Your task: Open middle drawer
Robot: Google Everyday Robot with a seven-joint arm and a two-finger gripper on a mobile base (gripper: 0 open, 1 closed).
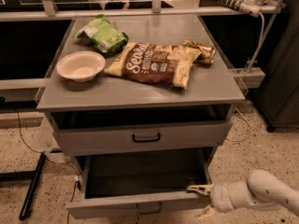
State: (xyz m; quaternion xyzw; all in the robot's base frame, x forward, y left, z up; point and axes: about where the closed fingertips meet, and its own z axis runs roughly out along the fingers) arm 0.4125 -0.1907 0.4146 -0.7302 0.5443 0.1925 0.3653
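Since pulling is meant, the pincer is set at the open middle drawer's right corner. Its grip is not yet closed.

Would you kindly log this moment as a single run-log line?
task: open middle drawer | middle drawer: pulled out | pincer: at its front's right end | on top: bowl, chip bag

The middle drawer is showing a smooth, matt grey painted front, seemingly sheet metal; the tabletop is wearing the same dull grey finish; the brown snack bag and the green bag are gleaming like crinkled plastic film; the bowl is looking smooth and cream; the floor is showing speckled stone; the gripper, sitting at the drawer front's right end, is looking like smooth, pale plastic.
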